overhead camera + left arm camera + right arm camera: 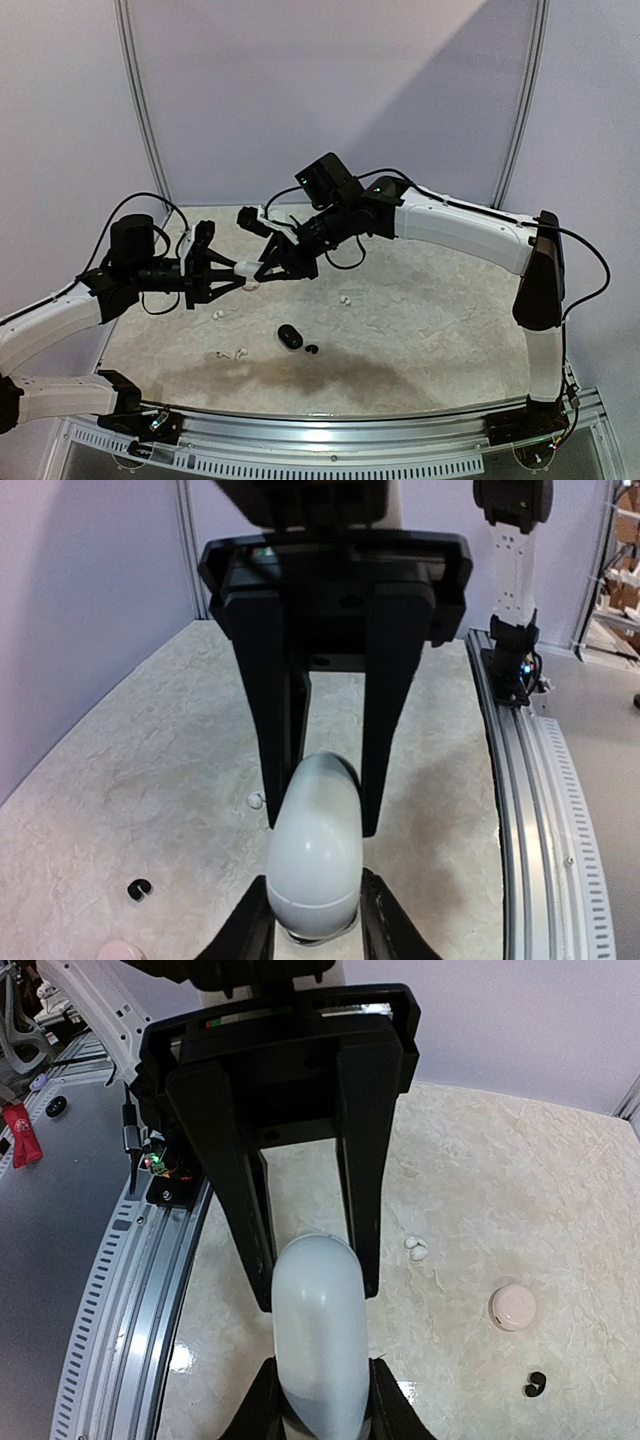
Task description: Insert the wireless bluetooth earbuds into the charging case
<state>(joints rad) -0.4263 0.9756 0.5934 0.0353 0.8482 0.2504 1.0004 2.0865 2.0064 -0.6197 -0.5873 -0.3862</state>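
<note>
While aloft — closed white case [315, 850] between left claw [241, 282] and right claw [263, 273]

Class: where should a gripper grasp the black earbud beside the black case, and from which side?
Likely from straight above, pinching the black earbud across its narrower width: it lies low on the table, and the black case crowds one side.

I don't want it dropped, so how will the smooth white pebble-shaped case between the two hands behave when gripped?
Probably slippery: the smooth white pebble-shaped case looks glossy and rounded, so it could squirt out of a pinch. Likely rigid: no denting shows where the right hand clamps one end. Set down, its curved shell might rock.
</note>
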